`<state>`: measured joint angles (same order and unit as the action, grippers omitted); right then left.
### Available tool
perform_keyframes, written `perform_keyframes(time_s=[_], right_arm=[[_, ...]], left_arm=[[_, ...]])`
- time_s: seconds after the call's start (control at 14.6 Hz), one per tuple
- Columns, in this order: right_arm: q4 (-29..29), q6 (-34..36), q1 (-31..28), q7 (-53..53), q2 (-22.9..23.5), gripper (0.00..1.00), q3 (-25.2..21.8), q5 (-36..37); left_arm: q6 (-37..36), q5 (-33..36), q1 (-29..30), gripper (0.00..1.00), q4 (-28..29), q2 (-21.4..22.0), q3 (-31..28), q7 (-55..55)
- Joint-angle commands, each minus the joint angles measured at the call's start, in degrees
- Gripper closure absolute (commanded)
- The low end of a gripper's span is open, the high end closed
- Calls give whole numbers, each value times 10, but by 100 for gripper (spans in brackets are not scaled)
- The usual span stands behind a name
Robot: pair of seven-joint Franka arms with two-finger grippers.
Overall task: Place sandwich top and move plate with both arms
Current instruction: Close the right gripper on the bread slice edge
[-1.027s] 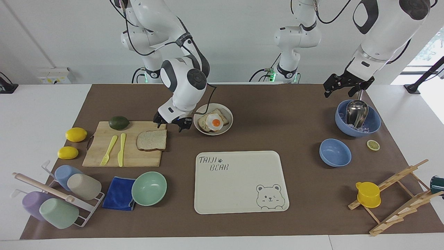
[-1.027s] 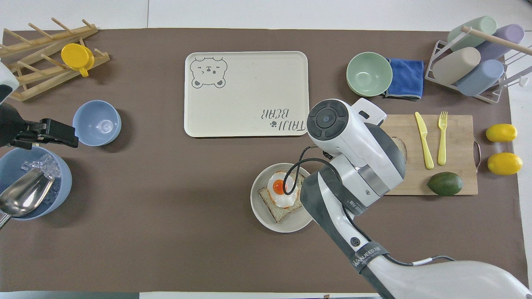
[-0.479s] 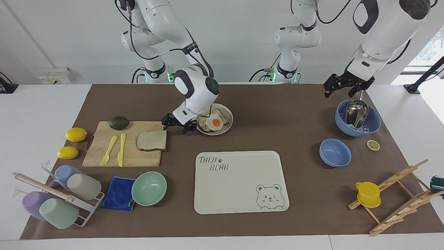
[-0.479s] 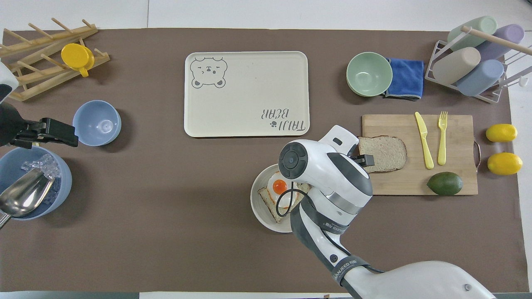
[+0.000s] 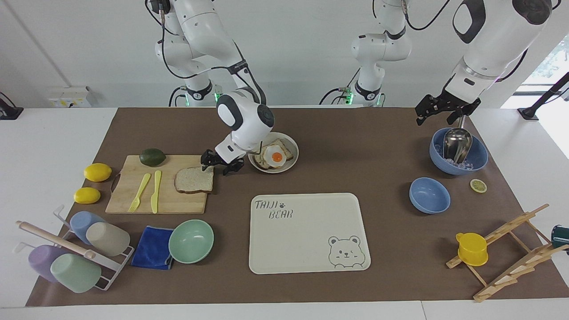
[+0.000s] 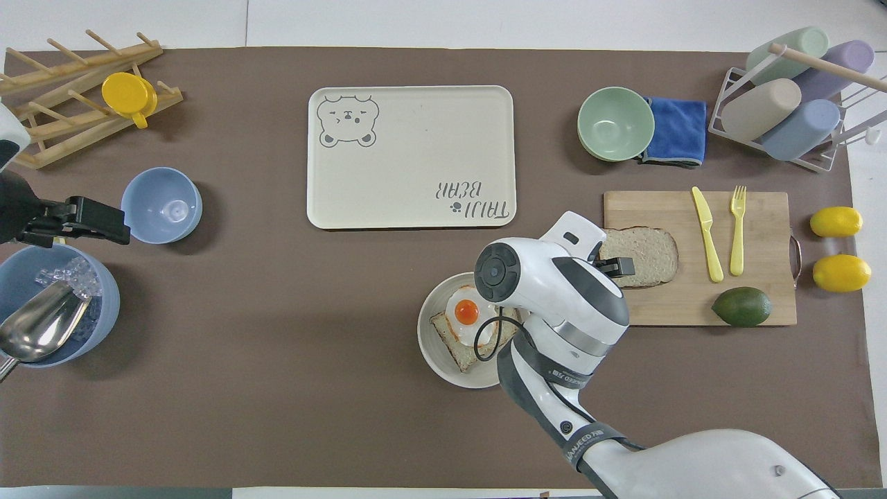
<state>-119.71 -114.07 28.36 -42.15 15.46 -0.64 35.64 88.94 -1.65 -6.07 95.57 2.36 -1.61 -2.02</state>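
The sandwich top (image 5: 194,179) is a pale bread slice lying flat on the wooden cutting board (image 5: 133,202); it also shows in the overhead view (image 6: 644,246). The plate (image 5: 291,163) stands beside the board toward the left arm's end and holds a bread slice with a fried egg (image 5: 276,156); the overhead view shows the plate (image 6: 433,353) too. My right gripper (image 5: 218,169) is open and hangs low over the slice's edge closest to the plate, also seen from overhead (image 6: 610,267). My left gripper (image 5: 438,118) is open and waits over the big blue bowl (image 5: 478,160).
A bear-printed tray (image 5: 311,249) lies farther from the robots than the plate. On the board are a yellow fork (image 5: 138,192), a knife (image 5: 156,191) and an avocado (image 5: 152,157). A mint bowl (image 5: 191,241), a blue cloth (image 5: 152,247) and a small blue bowl (image 5: 429,195) stand around.
My right wrist has turned and swung out from over the slice, so the slice shows from overhead. The gripper now hangs at the slice's plate-side edge. The left arm has not moved.
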Motion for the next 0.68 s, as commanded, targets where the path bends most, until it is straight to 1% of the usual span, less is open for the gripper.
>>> perform_keyframes(time_s=[0.0, 0.27, 0.41, 0.48, 0.62], right_arm=[[-15, -27, -14, -7, -7, 19, 4, 15], [-17, -31, -21, -6, -6, 20, 4, 20], [-17, -30, -23, -5, -7, 24, 4, 28], [-17, -30, -23, -5, -7, 29, 4, 28], [-18, -31, -24, -5, -7, 44, 4, 28]], left_arm=[[6, 0, 8, 0, -2, -1, 2, 2], [6, -1, 8, 0, -2, -1, 3, 2], [10, -1, 8, 0, -2, -1, 3, 2], [11, -1, 8, 0, -2, -1, 3, 2], [11, -1, 8, 0, -1, -1, 3, 2]])
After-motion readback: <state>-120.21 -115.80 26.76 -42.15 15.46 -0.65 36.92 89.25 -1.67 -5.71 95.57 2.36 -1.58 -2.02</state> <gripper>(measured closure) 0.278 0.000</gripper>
